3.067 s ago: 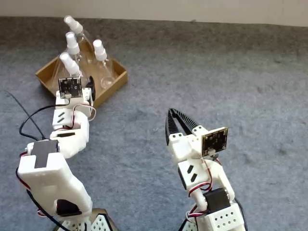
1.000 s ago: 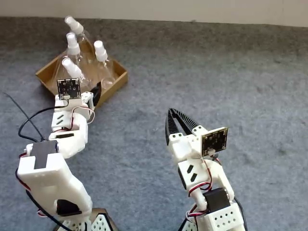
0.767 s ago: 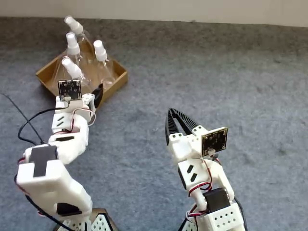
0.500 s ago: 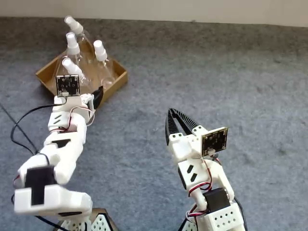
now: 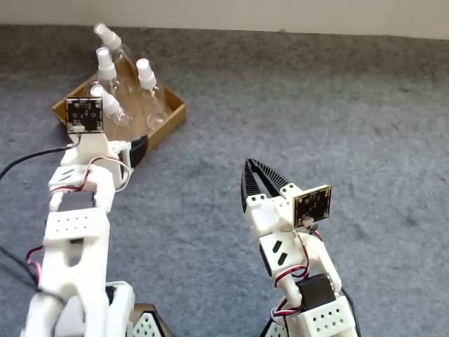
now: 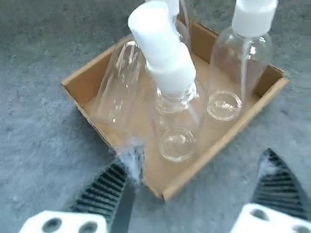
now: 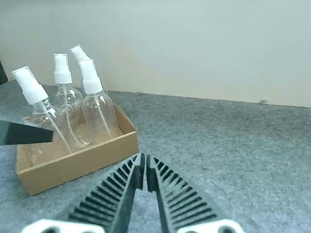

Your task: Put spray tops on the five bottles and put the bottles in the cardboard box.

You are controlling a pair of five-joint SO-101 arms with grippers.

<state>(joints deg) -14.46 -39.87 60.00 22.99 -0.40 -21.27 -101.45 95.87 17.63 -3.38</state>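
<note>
High view, nearest item first: the right gripper [image 5: 247, 164] sits at mid-table with its jaws pressed together and nothing in them, well apart from the work. No hazard noted there.

Next out, the left gripper [image 6: 194, 165] hangs over the near corner of the cardboard box [image 5: 165, 128], jaws spread wide and empty. One finger [image 6: 114, 182] lies just beside the box's near wall; contact cannot be confirmed.

Inside the box, the nearest bottle [image 6: 177, 121] leans rather than standing true, its spray top [image 6: 165, 53] tilted toward the wrist. Three further bottles [image 5: 149, 95] stand behind it, capped and crowded together. I count four tops; whether a fifth bottle is there cannot be told.

Risks, in my judgement:
- A finger catching the box wall on any sideways or lifting move would drag the light box and upset its contents.
- The leaning bottle is the likeliest to fall; a nudge from either finger could topple it into its neighbours.
- Whether the tops are seated firmly cannot be judged; a loose one might come off in a fall.
</note>
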